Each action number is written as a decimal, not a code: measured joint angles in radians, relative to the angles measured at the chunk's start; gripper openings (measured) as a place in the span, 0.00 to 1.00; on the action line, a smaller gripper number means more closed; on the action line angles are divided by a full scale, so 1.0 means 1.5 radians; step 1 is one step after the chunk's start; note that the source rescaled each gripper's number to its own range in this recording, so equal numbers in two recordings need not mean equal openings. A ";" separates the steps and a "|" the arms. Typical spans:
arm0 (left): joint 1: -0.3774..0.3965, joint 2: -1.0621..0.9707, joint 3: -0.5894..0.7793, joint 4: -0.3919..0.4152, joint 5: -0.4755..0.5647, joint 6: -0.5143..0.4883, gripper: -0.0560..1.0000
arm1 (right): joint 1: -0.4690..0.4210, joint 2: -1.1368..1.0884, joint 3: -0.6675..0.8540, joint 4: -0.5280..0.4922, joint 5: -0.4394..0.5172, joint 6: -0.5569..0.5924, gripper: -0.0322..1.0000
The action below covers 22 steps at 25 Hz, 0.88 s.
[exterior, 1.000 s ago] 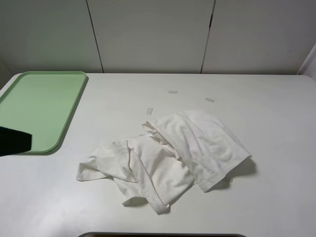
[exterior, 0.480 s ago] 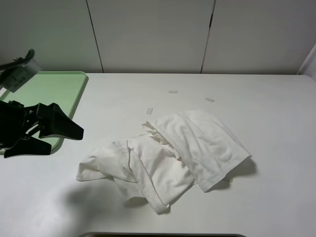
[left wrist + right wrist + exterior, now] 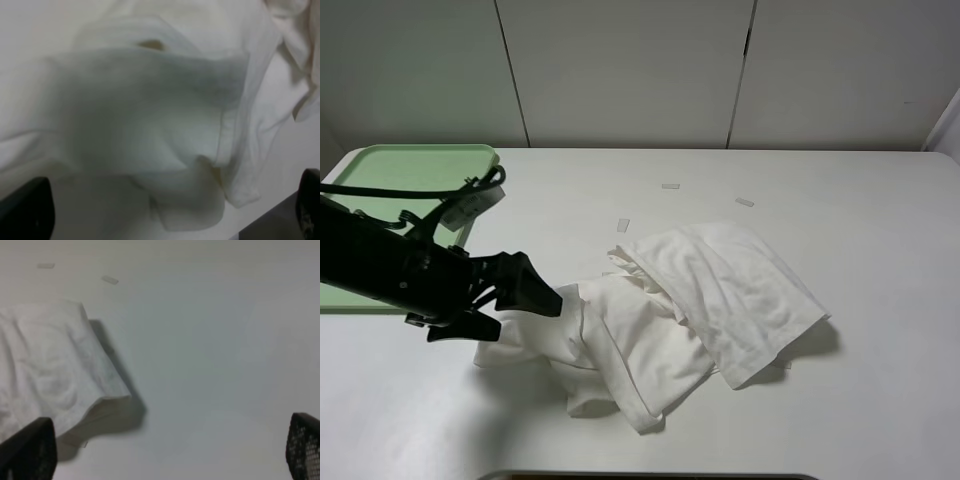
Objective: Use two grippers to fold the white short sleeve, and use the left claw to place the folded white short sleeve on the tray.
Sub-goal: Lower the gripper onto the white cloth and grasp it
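Table (image 3: 880,400): white, and everything rests on it.
Shirt (image 3: 660,310): white, crumpled in a loose heap near the table's middle, not on the tray.
Tray (image 3: 410,165): pale green, at the far left corner, well apart from the shirt.
Left claw (image 3: 528,316): fingers spread apart over the shirt's left edge, gripping nothing.
Right claw (image 3: 165,455): fingers spread wide above bare table beside the shirt's right edge.
Tape strips (image 3: 670,186): three, just beyond the shirt.

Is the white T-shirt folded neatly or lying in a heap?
Not folded: the white short sleeve lies crumpled on the table, uneven flaps overlapping, outside the tray.
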 joint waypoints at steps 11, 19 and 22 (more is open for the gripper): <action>-0.100 0.127 0.000 -0.166 -0.045 0.118 0.95 | 0.000 0.000 0.000 0.000 0.000 0.000 1.00; -0.117 0.136 0.000 -0.186 -0.099 0.121 0.93 | 0.000 0.000 0.000 0.000 0.000 0.000 1.00; -0.117 0.136 0.000 -0.190 -0.102 0.123 0.91 | 0.000 0.000 0.000 0.000 0.000 0.000 1.00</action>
